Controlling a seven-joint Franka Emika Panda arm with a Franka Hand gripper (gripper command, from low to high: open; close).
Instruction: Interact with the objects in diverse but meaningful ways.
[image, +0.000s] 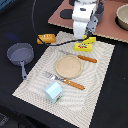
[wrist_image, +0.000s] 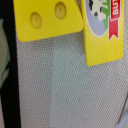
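A yellow holed cheese wedge (wrist_image: 47, 20) lies right beside a yellow box with a red label (wrist_image: 102, 32) on the woven placemat. In the exterior view both show as one yellow cluster (image: 85, 45) at the mat's far edge. My gripper (image: 84, 37) hangs just above them, its fingers too small and dark to read, and none show in the wrist view. The golden-brown bread loaf (image: 46, 38) sits at the mat's far corner on the exterior view's left. The pale blue-and-white milk carton (image: 53, 92) stands near the mat's front edge.
A round tan plate (image: 68, 66) sits mid-mat, with an orange-handled knife (image: 80, 56) behind it and a fork (image: 65, 80) in front. A grey pan (image: 20, 54) lies off the mat on the exterior view's left. A pot (image: 122, 17) rests on the brown board (image: 107, 27).
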